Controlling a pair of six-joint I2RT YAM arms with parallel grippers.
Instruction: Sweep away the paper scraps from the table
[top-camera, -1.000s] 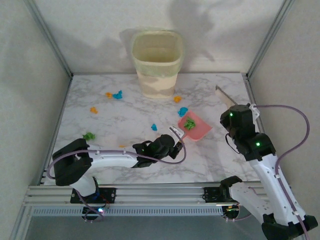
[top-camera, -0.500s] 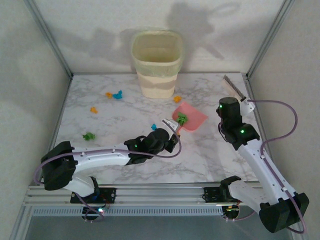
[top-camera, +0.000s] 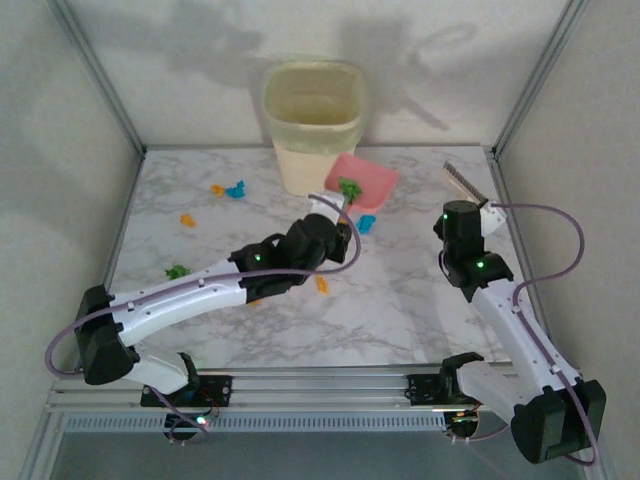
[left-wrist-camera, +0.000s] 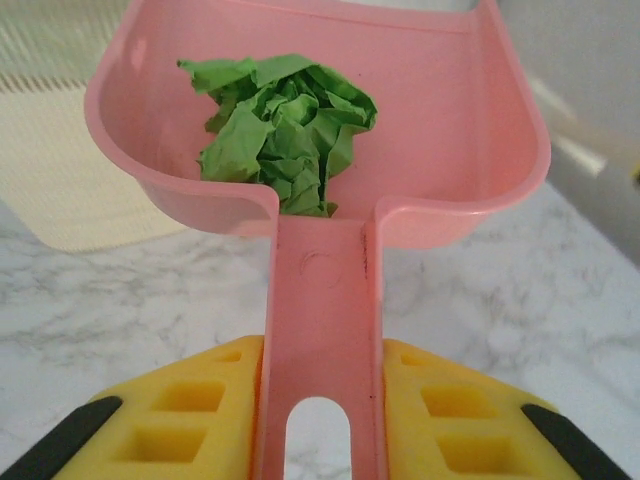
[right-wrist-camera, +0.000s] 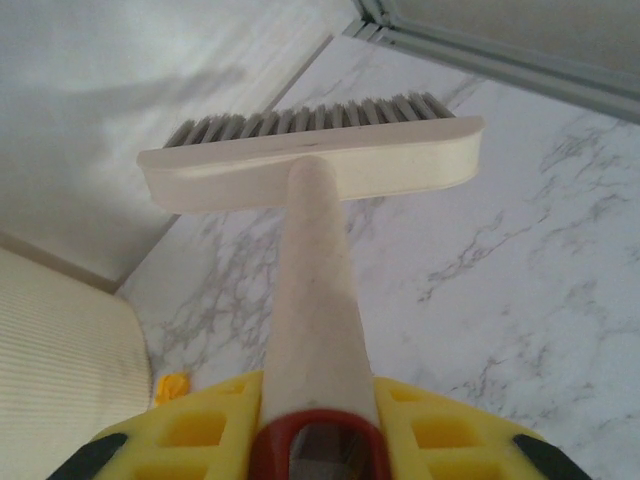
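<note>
Clamping the handle of the pink dustpan (left-wrist-camera: 440, 110) between the closed yellow fingers (left-wrist-camera: 180, 420) of the left gripper (top-camera: 338, 207), holding the scoop lifted off the table (top-camera: 420, 290), just beside the cream wastebasket (top-camera: 313, 120). Carrying one crumpled green scrap (left-wrist-camera: 285, 130) in the scoop. Pinching the white brush (right-wrist-camera: 310, 160) by its handle in the closed right gripper (right-wrist-camera: 315, 405), keeping the brush head near the table's far right edge. Leaving other paper scraps (top-camera: 236, 189) scattered across the marble: orange and blue at far left, green at near left, blue and orange around the middle.
</note>
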